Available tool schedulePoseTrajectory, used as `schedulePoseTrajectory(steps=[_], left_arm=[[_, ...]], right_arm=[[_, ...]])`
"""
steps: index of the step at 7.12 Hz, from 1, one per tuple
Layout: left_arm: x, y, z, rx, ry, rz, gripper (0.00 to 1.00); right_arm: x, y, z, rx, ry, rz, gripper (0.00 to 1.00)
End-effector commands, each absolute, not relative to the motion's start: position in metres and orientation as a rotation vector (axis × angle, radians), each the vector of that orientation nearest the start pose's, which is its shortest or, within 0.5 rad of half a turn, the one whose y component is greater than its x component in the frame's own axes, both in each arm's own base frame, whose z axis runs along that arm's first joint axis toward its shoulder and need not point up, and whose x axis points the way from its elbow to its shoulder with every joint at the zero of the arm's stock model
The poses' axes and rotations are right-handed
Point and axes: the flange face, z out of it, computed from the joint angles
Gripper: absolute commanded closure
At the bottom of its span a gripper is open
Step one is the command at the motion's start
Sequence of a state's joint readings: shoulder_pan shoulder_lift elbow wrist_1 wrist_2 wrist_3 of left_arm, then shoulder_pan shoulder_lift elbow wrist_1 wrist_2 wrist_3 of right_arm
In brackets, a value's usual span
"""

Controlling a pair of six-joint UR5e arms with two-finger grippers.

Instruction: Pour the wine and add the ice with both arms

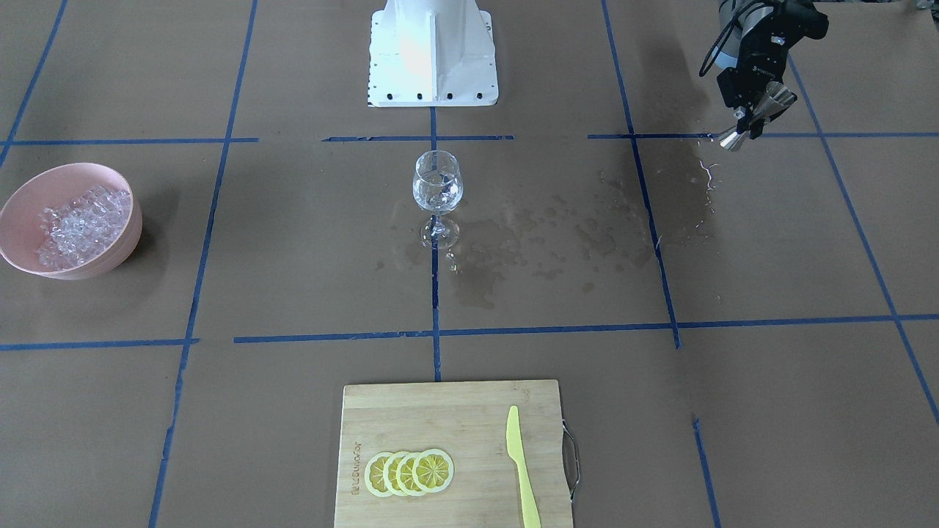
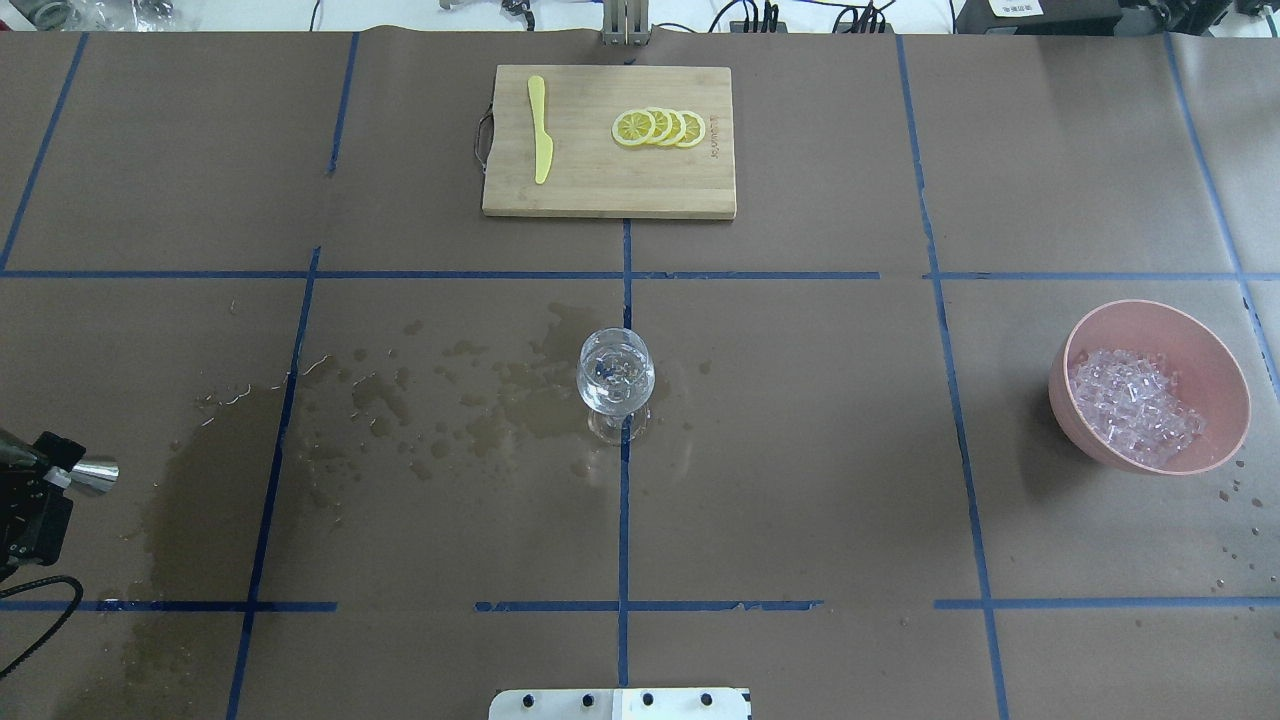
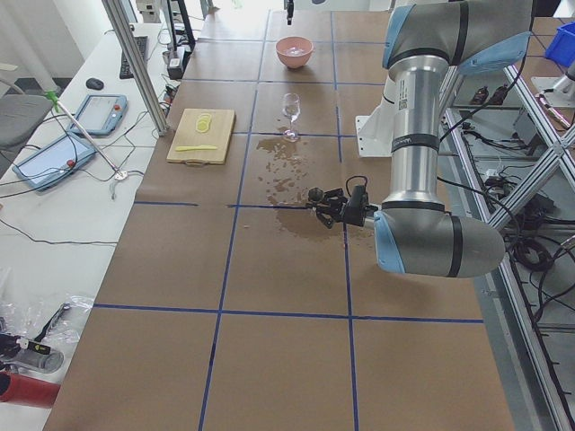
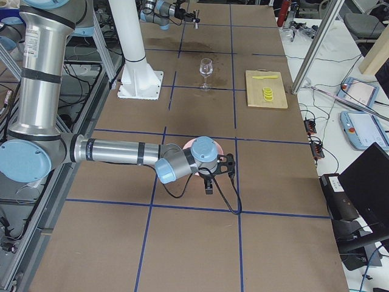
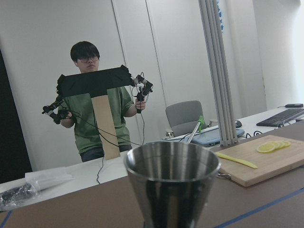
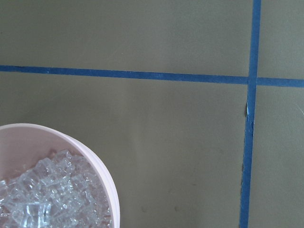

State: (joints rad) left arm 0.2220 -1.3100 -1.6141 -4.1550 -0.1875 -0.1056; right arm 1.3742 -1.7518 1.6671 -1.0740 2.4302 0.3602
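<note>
Wet brown table (image 2: 800, 450) bears a glass (image 2: 616, 375); left hand (image 1: 750, 117) clamps a jigger (image 1: 777, 95); right hand (image 4: 209, 184): open.

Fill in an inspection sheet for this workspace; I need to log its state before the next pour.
Surface: brown paper table with blue tape grid; wet stains run from the centre toward the robot's left.
Job's things: stemmed glass upright at centre, clear contents, kind unclear; ice heaped in pink bowl; jigger held roughly upright.
Clutter: cutting board with lemon slices and yellow knife.
Grippers: left gripper shut on jigger, above the table; right gripper near the bowl, open.
Cables: black cable at left wrist; second cable looped at right wrist.
Surroundings: person holding a handheld rig; tablets on a white bench.
</note>
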Motion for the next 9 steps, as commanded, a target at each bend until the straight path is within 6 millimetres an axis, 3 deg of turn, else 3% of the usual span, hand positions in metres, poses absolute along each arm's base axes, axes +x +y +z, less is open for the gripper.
schedulePoseTrajectory(steps=[1,5,6,8,9], left_arm=[[0.266,-0.168,0.579,1.436,0.864,-0.252,1.0],[0.276,-0.165,0.583,1.471,0.757,-0.128,1.0],[0.279,-0.164,0.607,1.482,0.713,-0.077,1.0],[0.305,-0.156,0.592,1.468,0.763,-0.129,1.0],[0.305,-0.156,0.594,1.469,0.758,-0.124,1.0]], right_arm=[[-0.029,-0.434,0.637,0.13,-0.919,-0.025,0.0],[-0.033,-0.434,0.639,0.12,-0.919,-0.031,0.0],[-0.036,-0.434,0.641,0.115,-0.915,-0.036,0.0],[-0.038,-0.435,0.643,0.112,-0.917,-0.038,0.0],[-0.038,-0.435,0.643,0.112,-0.915,-0.038,0.0]])
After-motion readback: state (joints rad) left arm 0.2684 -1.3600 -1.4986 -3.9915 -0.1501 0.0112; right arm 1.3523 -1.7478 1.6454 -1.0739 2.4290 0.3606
